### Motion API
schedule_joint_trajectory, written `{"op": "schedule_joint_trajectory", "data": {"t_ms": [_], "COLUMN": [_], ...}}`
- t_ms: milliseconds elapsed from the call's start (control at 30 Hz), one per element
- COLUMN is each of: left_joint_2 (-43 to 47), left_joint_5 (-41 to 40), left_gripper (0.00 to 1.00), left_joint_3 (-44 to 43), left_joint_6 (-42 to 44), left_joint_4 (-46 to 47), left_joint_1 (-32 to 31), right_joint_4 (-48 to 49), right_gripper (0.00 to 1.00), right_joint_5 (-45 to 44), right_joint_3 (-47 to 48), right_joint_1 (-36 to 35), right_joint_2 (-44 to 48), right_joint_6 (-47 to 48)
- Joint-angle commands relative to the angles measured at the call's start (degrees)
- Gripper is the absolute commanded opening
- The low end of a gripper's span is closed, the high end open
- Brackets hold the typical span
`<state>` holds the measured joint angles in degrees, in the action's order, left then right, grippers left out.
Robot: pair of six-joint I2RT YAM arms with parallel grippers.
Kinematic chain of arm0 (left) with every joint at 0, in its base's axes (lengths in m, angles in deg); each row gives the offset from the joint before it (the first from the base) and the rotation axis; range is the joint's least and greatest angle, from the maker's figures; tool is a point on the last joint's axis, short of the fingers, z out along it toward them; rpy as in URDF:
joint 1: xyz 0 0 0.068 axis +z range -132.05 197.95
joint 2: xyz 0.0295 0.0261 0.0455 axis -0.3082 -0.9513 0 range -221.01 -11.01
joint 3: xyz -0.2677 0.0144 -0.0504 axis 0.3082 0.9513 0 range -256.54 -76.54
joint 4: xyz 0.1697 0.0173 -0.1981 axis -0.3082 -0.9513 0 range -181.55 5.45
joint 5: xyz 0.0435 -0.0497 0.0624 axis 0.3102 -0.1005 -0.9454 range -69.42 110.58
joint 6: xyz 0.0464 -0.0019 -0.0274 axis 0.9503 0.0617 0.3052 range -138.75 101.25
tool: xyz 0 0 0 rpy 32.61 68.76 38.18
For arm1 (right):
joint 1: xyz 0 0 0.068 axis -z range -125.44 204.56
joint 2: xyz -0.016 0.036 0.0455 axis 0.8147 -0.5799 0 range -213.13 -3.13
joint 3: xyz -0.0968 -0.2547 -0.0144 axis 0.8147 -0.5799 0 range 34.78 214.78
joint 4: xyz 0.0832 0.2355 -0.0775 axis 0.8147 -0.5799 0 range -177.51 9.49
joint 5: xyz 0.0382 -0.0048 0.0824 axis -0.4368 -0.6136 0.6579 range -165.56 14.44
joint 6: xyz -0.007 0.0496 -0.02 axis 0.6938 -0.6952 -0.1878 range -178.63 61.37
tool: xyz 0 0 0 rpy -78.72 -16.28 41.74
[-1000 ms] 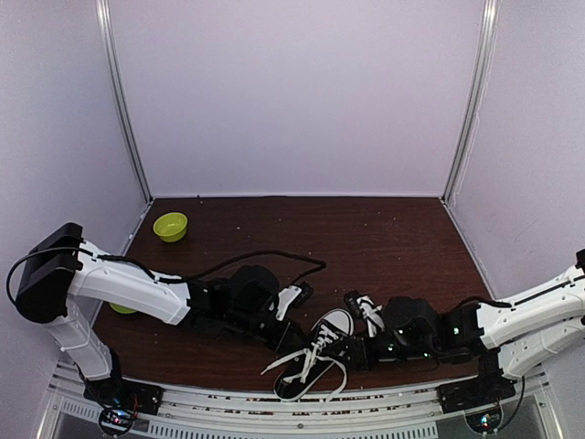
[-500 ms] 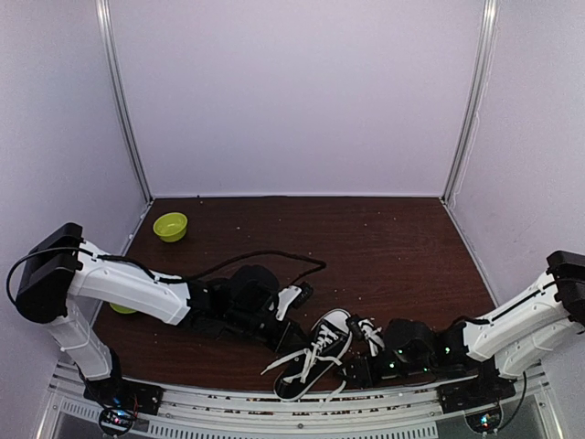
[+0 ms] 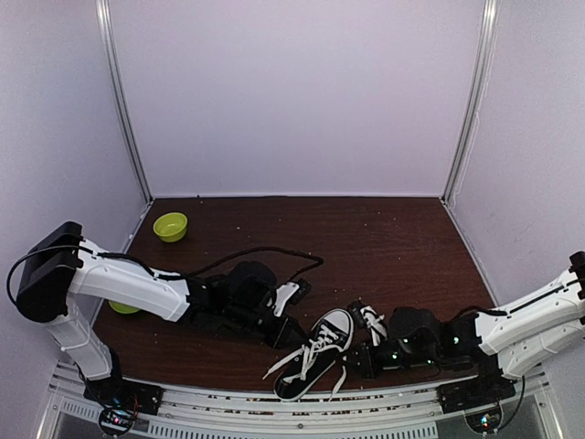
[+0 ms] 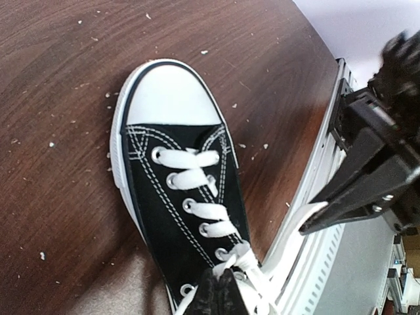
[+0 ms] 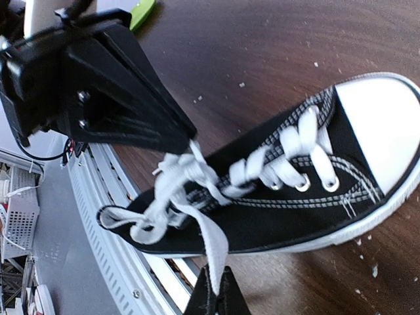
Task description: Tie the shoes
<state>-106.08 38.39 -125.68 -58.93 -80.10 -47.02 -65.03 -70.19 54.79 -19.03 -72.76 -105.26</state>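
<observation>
The black sneaker (image 3: 315,352) with white toe cap lies near the table's front edge, toe pointing away. It fills the left wrist view (image 4: 177,190) and the right wrist view (image 5: 315,184). Its white laces (image 5: 177,177) are crossed in a loose knot at the top eyelets. My left gripper (image 3: 291,333) is shut on a lace at that knot (image 4: 220,296). My right gripper (image 3: 363,359) sits to the shoe's right, shut on the other lace strand (image 5: 213,246), which runs taut from the knot to its fingertips (image 5: 215,298). The right gripper also shows in the left wrist view (image 4: 315,222).
A green bowl (image 3: 170,226) stands at the back left, and another green object (image 3: 122,308) lies behind the left arm. A black cable (image 3: 265,259) loops over the table by the left arm. The metal front rail (image 3: 274,412) runs just below the shoe.
My right gripper dipped toward the front rail, then came back a little right and up, keeping the lace. The shoe stayed in place. The left gripper stayed at the knot.
</observation>
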Motion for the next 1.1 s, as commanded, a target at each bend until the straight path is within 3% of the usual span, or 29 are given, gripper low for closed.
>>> {"op": "schedule_joint_trajectory", "data": {"t_ms": [0,467,1067], "left_joint_2": [2.2,2.8,3.5], "left_joint_5": [1.7,1.9,6.4], "left_gripper": [0.00,0.00,0.00], "left_joint_3": [-0.9,-1.0,1.5], "left_joint_6": [1.9,2.3,2.2], "left_joint_4": [1.1,1.4,5.8], "left_joint_1": [0.4,0.5,0.5], "right_joint_4": [-8.4,-15.1,-17.2], "right_gripper": [0.00,0.00,0.00], "right_joint_5": [-3.4,0.6,-2.2], "right_joint_3": [8.3,21.3,23.2], "right_joint_1": [0.0,0.0,1.3], "right_joint_2": [0.4,-14.8,-19.7], "right_joint_6": [5.3,10.6,6.5]}}
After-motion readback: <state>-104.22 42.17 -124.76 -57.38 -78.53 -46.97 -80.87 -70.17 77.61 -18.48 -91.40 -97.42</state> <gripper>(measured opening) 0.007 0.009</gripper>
